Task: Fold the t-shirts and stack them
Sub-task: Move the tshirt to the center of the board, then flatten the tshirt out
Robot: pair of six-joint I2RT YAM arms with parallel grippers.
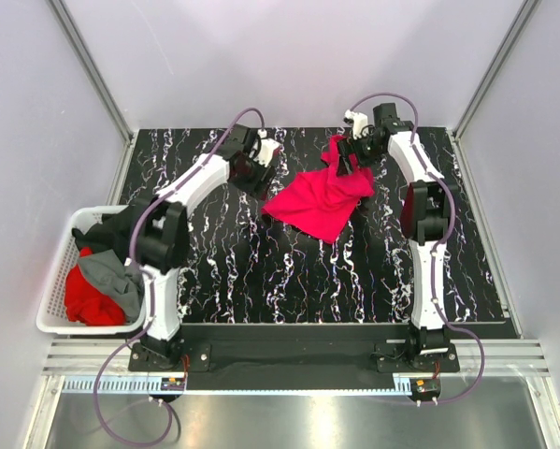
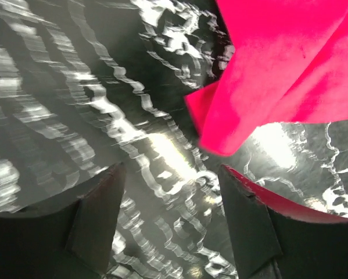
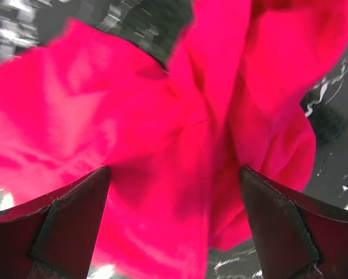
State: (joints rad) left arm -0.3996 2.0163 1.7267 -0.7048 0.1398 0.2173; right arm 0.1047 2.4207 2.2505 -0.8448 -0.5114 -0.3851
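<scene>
A black table (image 1: 261, 271) with white marbling, walled in pale panels, with two white robot arms bolted at its near edge.

A crimson-pink shirt (image 1: 322, 198) lies crumpled, unfolded, on the far half of the table. Its far corner rises in a bunch; from above you cannot tell whether that bunch is lifted or only heaped.

Well to the left of the pink shirt, off the table's left edge, a white lattice basket (image 1: 50, 313) holds a red shirt (image 1: 88, 297), a grey shirt (image 1: 116, 276) and a black shirt (image 1: 107, 229). The left arm covers part of them, so their shapes are hard to make out.

The right gripper (image 1: 350, 154) sits at the pink shirt's bunched far corner. Its wrist view shows the right gripper (image 3: 176, 226) with jaws spread wide and blurred pink folds filling nearly the whole frame between and beyond the fingers; the jaws are not closed on the cloth, and contact cannot be judged.

The left gripper (image 1: 259, 166) hangs just left of the pink shirt. Its wrist view alone shows the left gripper (image 2: 174, 215) with jaws parted and only bare table between them, a pink corner (image 2: 266, 75) lying just ahead and to the right. A pink streak edges the right finger (image 2: 249, 226); whether cloth or reflection is unclear.
</scene>
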